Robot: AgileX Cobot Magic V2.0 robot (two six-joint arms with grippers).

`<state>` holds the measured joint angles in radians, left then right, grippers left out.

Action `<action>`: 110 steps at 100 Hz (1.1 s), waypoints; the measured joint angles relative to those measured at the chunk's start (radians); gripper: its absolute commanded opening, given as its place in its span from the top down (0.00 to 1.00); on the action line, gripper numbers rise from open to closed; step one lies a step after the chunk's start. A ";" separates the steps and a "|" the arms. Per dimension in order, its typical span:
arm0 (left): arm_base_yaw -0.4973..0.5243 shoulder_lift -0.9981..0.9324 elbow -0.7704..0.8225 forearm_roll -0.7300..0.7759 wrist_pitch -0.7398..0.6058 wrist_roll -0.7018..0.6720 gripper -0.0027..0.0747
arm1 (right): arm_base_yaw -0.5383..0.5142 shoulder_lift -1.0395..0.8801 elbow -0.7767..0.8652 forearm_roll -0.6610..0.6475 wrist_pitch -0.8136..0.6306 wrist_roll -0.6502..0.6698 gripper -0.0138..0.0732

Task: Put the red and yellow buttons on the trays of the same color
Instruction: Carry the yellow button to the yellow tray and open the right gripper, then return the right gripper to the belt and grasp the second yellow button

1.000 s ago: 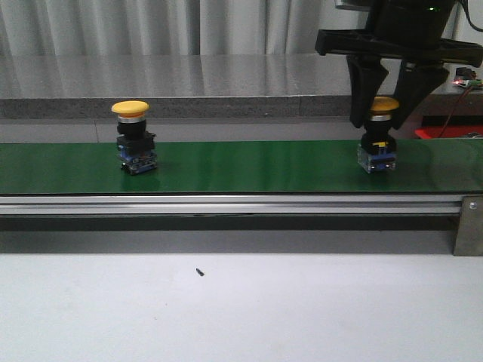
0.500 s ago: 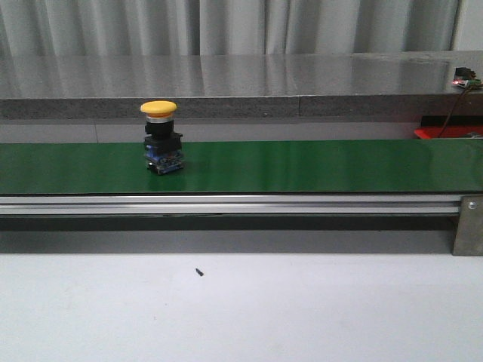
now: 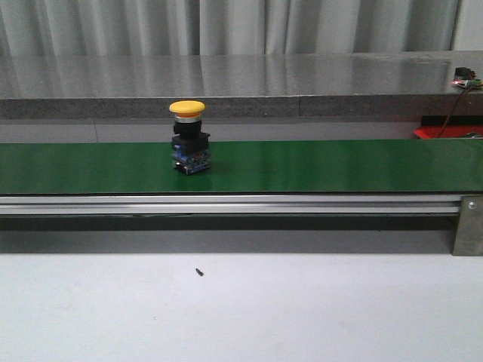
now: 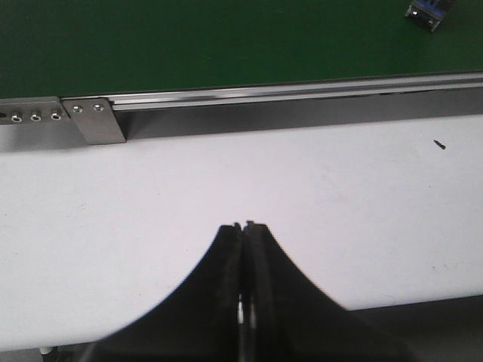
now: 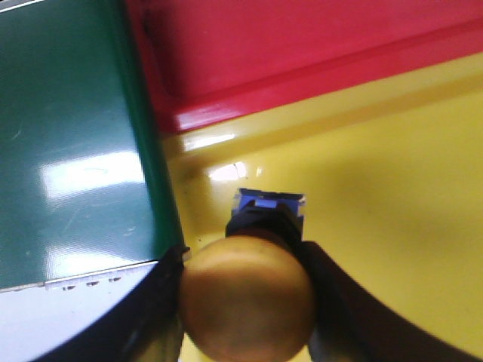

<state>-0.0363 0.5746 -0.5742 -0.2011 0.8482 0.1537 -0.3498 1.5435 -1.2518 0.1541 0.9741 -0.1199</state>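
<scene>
A yellow button [image 3: 188,139] with a black and blue base stands upright on the green belt [image 3: 317,166], left of the middle. Its base shows at the edge of the left wrist view as the button [image 4: 428,9]. A second yellow button [image 5: 247,298] sits between the fingers of my right gripper [image 5: 243,256], which is shut on its cap above the yellow tray [image 5: 392,188]. I cannot tell whether its base touches the tray. The red tray [image 5: 302,38] lies next to the yellow one. My left gripper [image 4: 244,226] is shut and empty over the white table [image 4: 151,188]. Neither gripper shows in the front view.
The belt's metal rail [image 3: 226,204] runs along the front, with a bracket [image 3: 468,226] at its right end. A corner of the red tray [image 3: 445,132] shows at the far right behind the belt. A small dark speck [image 3: 199,271] lies on the white table.
The button on the belt has travelled to the right. The right gripper, which stood around the other yellow button on the belt a second ago, has left the front view with it.
</scene>
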 measured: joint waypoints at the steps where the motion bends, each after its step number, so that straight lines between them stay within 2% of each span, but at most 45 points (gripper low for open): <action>1: 0.000 0.000 0.000 0.000 0.000 0.000 0.99 | 0.000 0.002 0.001 0.003 -0.002 -0.010 0.59; 17: 0.000 0.000 0.000 0.000 0.000 0.000 0.99 | 0.000 0.073 0.002 0.055 -0.026 -0.104 0.59; 40: 0.000 0.000 0.000 0.000 0.000 0.000 0.99 | 0.000 0.183 0.003 0.071 -0.036 -0.165 0.59; 81: 0.000 0.000 0.000 0.000 0.000 0.000 0.99 | 0.000 0.268 0.003 0.074 -0.055 -0.179 0.58; 88: 0.000 0.000 0.000 0.000 0.000 0.000 0.99 | 0.000 0.268 0.003 0.074 -0.056 -0.179 0.53; 103: 0.000 0.000 0.000 0.000 0.000 0.000 0.99 | 0.000 0.269 0.003 0.074 -0.057 -0.179 0.28; 110: 0.000 0.000 0.000 0.000 0.000 0.000 0.99 | 0.000 0.270 0.003 0.072 -0.058 -0.179 0.26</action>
<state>-0.0363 0.5746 -0.5742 -0.2011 0.8482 0.1537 -0.3498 1.8138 -1.2486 0.2262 0.9161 -0.2991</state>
